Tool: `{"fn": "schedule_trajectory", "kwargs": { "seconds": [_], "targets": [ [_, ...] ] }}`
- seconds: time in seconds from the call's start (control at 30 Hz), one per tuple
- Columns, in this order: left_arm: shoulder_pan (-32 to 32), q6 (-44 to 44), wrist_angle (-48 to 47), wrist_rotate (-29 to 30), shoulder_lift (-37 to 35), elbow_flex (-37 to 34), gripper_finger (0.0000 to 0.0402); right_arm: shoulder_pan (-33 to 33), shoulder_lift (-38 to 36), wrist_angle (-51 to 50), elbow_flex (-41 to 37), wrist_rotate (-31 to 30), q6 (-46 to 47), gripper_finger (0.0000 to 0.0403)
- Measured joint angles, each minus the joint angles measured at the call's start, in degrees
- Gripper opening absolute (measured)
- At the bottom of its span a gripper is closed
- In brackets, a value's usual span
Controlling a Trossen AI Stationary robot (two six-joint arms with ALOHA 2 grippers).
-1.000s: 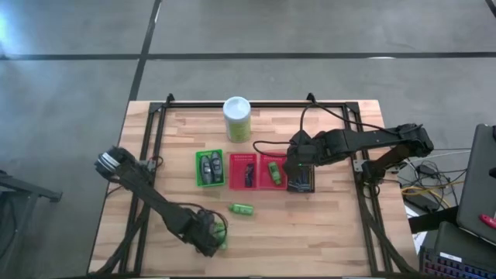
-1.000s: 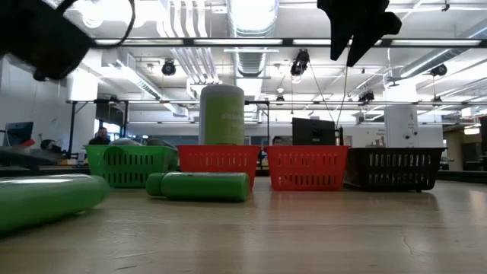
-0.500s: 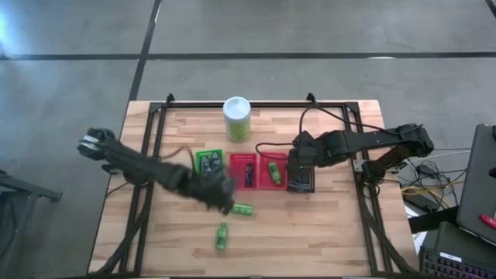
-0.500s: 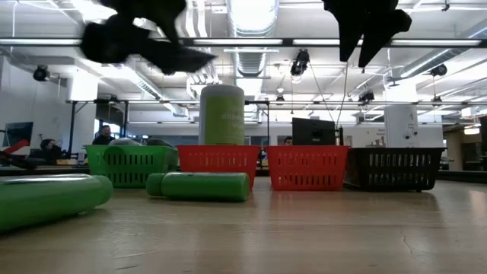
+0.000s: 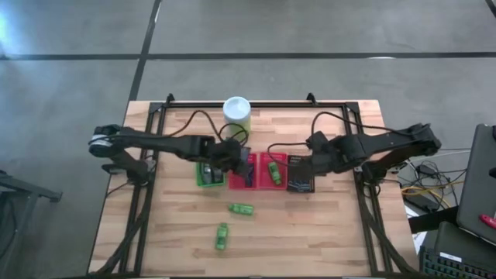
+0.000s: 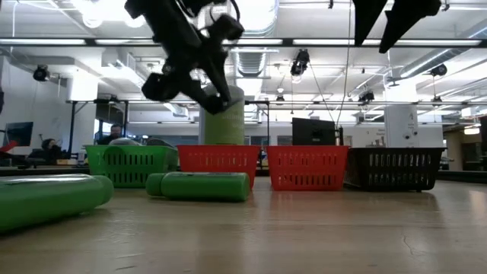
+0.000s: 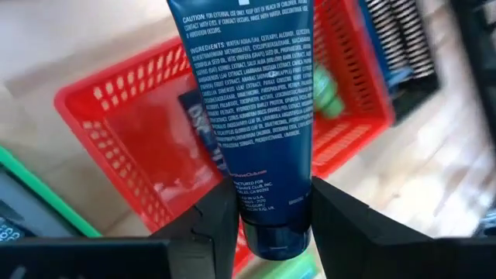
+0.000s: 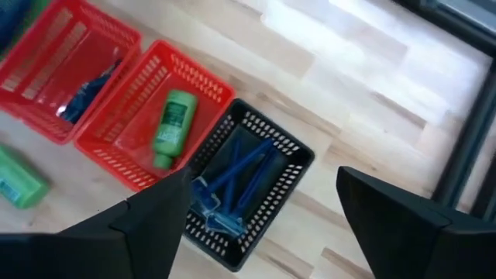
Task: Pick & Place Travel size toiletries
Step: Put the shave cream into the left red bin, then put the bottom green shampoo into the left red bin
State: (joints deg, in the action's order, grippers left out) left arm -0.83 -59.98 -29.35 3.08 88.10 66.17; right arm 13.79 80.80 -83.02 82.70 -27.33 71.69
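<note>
High view: left gripper reaches across over the red basket, pinching a blue tube; right gripper hovers spread above the black basket.

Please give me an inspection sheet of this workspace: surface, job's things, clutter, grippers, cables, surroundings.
Surface: wooden table, dark frame rails at its edges.
Job's things: two green bottles loose on the table; a third in a red basket; blue sticks in the black basket.
Clutter: tall green canister at the back.
Grippers: left gripper shut on a dark blue tube above the red baskets; right gripper open above the black basket.
Cables: black loops over the arms.
Surroundings: workshop hall behind; laptop, keyboard and tangled cables beside the table on the right.
</note>
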Motion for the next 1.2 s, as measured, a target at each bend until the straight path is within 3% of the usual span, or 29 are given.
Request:
{"fn": "schedule_trajectory", "kwargs": {
  "seconds": [0.13,0.4,0.6,0.87,1.07,1.2],
  "targets": [
    [-0.45,0.13,-0.12,-4.18,3.34,0.0,0.014,0.63,-0.71,-1.33,-0.04,-1.0,2.14,0.0325],
    [-0.32,-0.2,-0.35,-4.5,8.19,0.0,0.0143,0.6,-0.95,-1.17,-1.44,-1.23,2.33,0.0335],
    [-0.23,-0.59,-0.21,-4.58,8.55,0.0,0.0197,0.6,-0.95,-1.13,-3.21,-0.94,2.94,0.0342],
    [0.45,-0.06,-0.52,-4.68,2.4,0.0,0.0275,0.6,-0.97,-0.89,-3.63,-0.67,2.89,0.0333],
    [5.51,-3.0,-7.4,-4.57,-5.75,0.09,0.0283,0.6,-1.25,-0.69,-3.63,-0.62,2.89,0.0314],
    [14.06,-7.08,-14.31,-6.77,-7.22,0.09,0.0284,0.56,-1.21,-0.51,-3.63,-0.51,2.68,0.0304]
  ]
}}
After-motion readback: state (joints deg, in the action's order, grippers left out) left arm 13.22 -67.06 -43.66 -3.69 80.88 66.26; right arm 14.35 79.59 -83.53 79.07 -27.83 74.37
